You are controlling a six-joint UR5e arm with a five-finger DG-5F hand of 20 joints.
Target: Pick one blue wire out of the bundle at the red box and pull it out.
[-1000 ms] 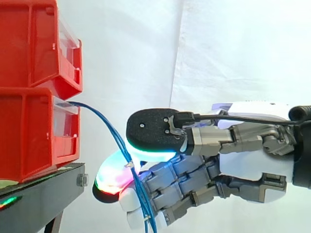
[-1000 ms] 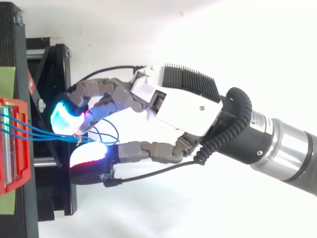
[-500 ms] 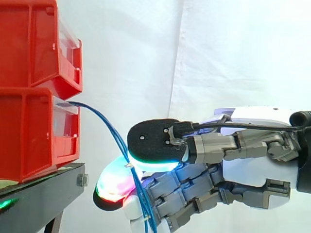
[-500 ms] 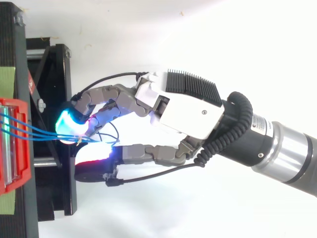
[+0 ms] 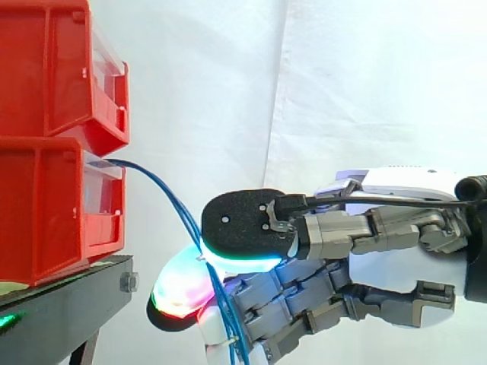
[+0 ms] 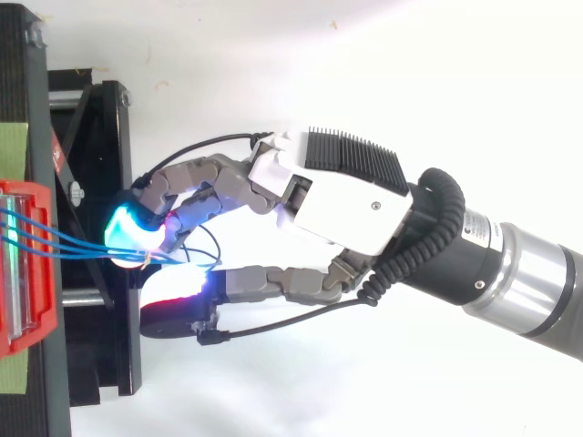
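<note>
Side view: two red bins stacked at left on the black stand [image 5: 68, 300], white curtain [image 5: 342, 76] behind. The blue wires [image 5: 167, 196] leave the front lip of the lower red box [image 5: 46, 205] as a thin bundle, arc down and to the right, and run into the hand [image 5: 396, 228], which comes in from the right.

Hand state: fingers curled. The bundle passes between the black-backed pad with the cyan-green glow [image 5: 243, 228] above and a magenta-green pad [image 5: 179, 293] below. The two pads close on the wires from opposite sides, so this reads as a pinch on the bundle (I cannot tell whether one strand is separated from the rest). Below the pinch the wires hang on past the lower curled fingers to the bottom edge of the view.

Top view: several strands fan out from the red box [image 6: 41, 328] at the left edge and converge toward the right, meeting just where a cyan pad [image 6: 127, 228] and a red-white pad [image 6: 178, 287] come together. A small loop of wire lies just behind the pads, on the palm [image 6: 346, 196] side. The hand sits well apart from the box, over the edge of the stand [image 6: 100, 118].
</note>
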